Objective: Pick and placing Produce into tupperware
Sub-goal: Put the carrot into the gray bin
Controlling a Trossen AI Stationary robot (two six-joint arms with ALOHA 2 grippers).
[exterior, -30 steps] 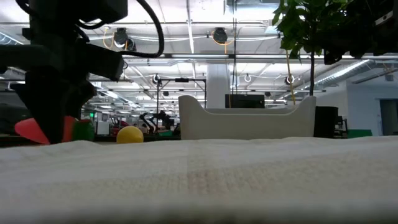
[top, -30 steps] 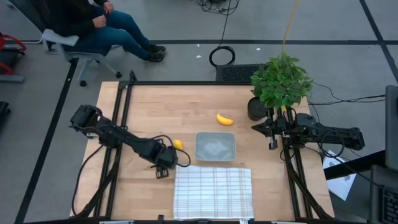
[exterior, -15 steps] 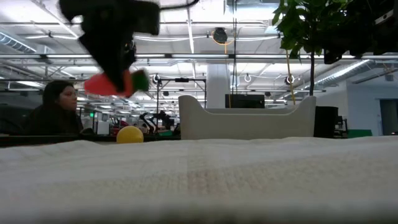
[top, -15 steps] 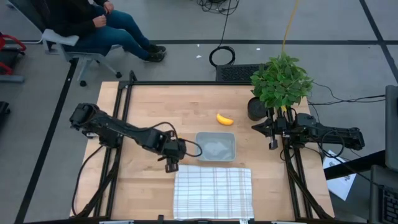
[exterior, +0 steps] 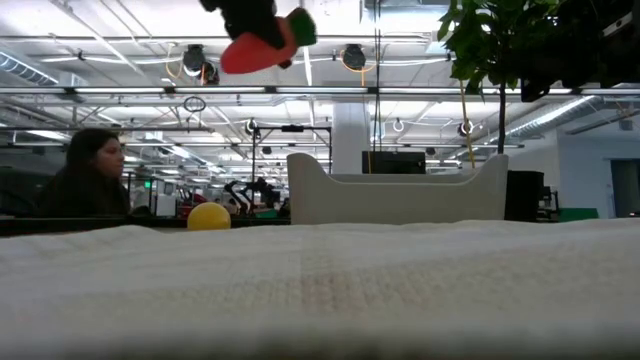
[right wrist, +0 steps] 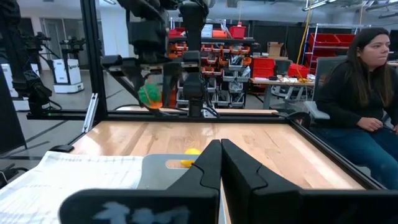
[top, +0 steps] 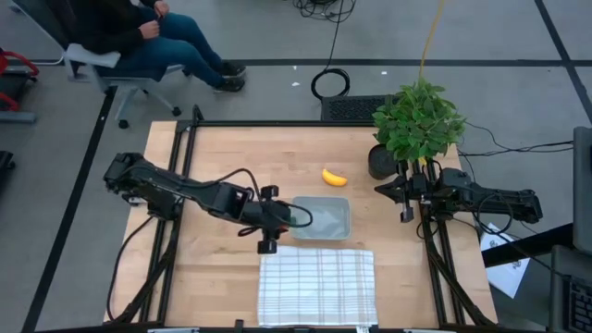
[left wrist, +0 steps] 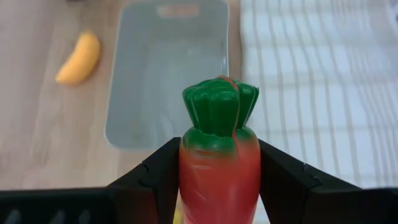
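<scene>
- The carrot (left wrist: 219,162) is pinched in the left claw (top: 270,220), raised just beside the tupperware (top: 324,218).
- Transport is judged under way; centring over the tupperware, then release, is called for.
- The right claw (top: 404,196) is pressed together, parked near the plant (top: 418,118).

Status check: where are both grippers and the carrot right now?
Left gripper shut on carrot, raised at tupperware's left edge. Right gripper shut, parked by plant. Tupperware empty; nothing blocking.
</scene>
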